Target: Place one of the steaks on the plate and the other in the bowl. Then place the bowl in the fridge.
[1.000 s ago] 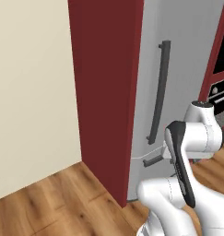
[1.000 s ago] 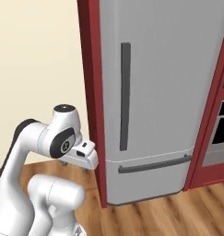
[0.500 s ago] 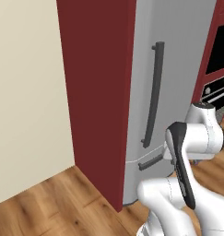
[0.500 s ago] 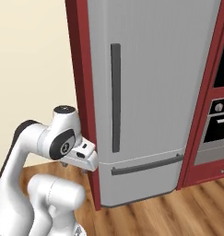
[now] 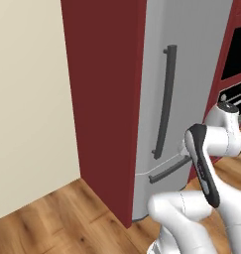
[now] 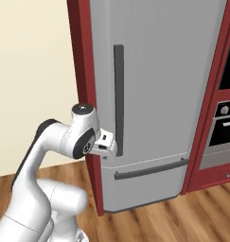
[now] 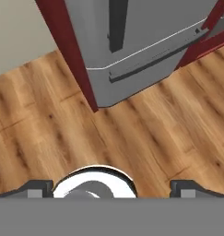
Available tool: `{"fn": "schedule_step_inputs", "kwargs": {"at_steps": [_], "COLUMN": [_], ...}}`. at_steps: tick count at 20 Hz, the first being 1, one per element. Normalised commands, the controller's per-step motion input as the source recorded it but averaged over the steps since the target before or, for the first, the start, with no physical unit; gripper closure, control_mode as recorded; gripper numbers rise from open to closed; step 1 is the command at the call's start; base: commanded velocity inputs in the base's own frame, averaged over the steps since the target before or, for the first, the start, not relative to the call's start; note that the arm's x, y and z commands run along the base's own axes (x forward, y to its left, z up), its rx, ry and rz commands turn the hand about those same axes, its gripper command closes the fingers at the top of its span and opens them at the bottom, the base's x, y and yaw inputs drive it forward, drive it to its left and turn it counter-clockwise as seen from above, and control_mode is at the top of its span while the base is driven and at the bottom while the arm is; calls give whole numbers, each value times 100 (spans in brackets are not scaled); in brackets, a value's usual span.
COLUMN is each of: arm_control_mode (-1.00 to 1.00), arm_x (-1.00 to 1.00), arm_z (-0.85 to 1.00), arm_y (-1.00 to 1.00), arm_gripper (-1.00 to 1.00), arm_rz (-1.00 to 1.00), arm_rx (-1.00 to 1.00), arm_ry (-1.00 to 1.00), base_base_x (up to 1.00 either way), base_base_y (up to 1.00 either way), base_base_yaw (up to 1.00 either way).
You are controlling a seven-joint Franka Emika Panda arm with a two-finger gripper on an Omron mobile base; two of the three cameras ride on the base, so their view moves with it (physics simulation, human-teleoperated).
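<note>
The fridge (image 6: 159, 94) stands shut: a grey door with a long dark vertical handle (image 6: 118, 94), dark red side panels (image 5: 107, 109), and a lower drawer (image 6: 149, 184) with a horizontal bar handle. My arm is folded close to the base. My gripper (image 6: 107, 145) hangs just in front of the door's lower left, near the foot of the handle and pointing down. In the hand view, the gripper (image 7: 112, 188) is open with nothing between its fingertips (image 7: 39, 188), looking down at the wood floor with the fridge (image 7: 145, 27) drawer at the top. The steaks, the plate and the bowl are out of view.
A built-in oven (image 6: 225, 127) in a red cabinet column sits right of the fridge. A cream wall (image 5: 28, 99) runs to the left. Wood floor (image 7: 155, 133) lies in front of the fridge.
The whole picture has shifted a little to the left and the fridge looms closer, so the base has moved. The arm has moved the gripper up and toward the fridge, and the gripper stays open.
</note>
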Motion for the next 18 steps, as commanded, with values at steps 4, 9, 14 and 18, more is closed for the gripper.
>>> {"fn": "schedule_step_inputs", "kwargs": {"at_steps": [4, 9, 14, 18], "arm_control_mode": [-100, -100, -100, -100], "arm_x": [89, 93, 73, 66], "arm_z": [25, 0, 3, 0], "arm_y": [12, 8, -28, -9], "arm_gripper": [-100, -100, -100, -100], "arm_rz": [3, 4, 10, 7], "arm_rx": [1, 3, 0, 1], "arm_ry": [-39, -11, 0, 0], "base_base_x": [0, 0, 0, 0], "base_base_y": [0, 0, 0, 0], "base_base_yaw": [0, 0, 0, 0]}}
